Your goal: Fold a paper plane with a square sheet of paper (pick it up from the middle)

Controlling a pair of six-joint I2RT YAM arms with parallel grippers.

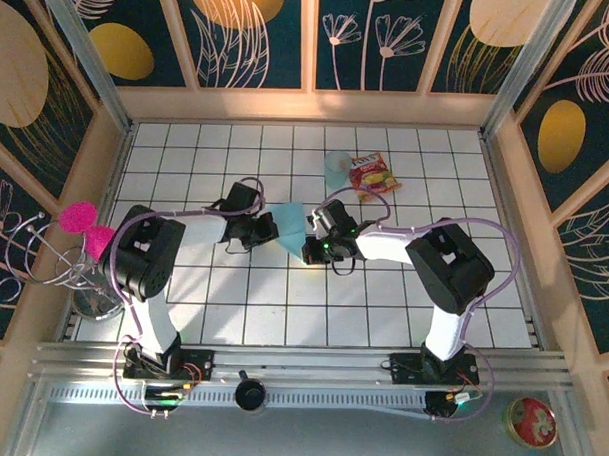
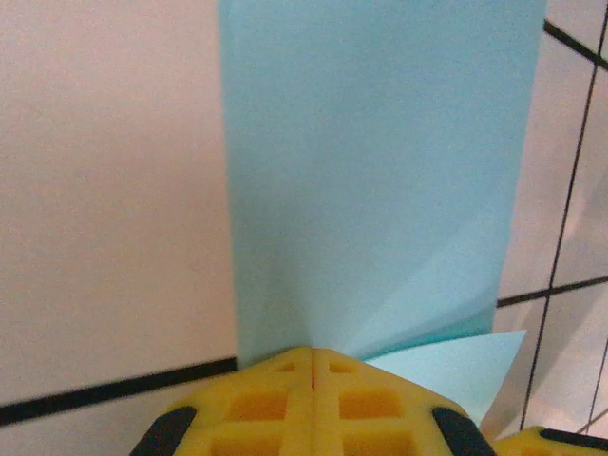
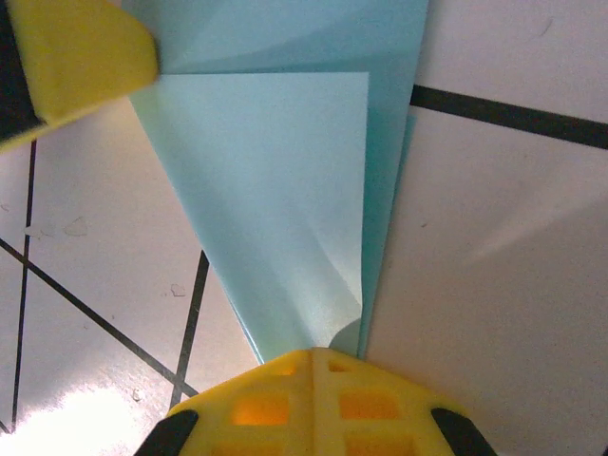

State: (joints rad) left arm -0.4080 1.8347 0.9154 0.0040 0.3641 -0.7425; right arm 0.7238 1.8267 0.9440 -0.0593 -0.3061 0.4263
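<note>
I see the square sheet of paper (image 1: 292,224) held between my two grippers near the middle of the white tiled table (image 1: 232,306), slightly towards the far side. The left gripper (image 1: 267,228) is clamped on one edge of it and the right gripper (image 1: 310,238) on the near pointed tip. In the left wrist view the yellow fingers (image 2: 256,404) are pressed together with the paper (image 2: 380,171) coming out from between them. The right wrist view shows the same: that gripper (image 3: 320,357) is closed on the paper (image 3: 275,190), with the tip of the left gripper (image 3: 71,57) at the upper left. Both arms rise from their bases, bend at the elbow and reach inward, with the forearms pointing at each other across the sheet. The paper is light teal and plain. It is already partly folded, with a paler flap lying over a darker layer and creases fanning out from each pinch.
</note>
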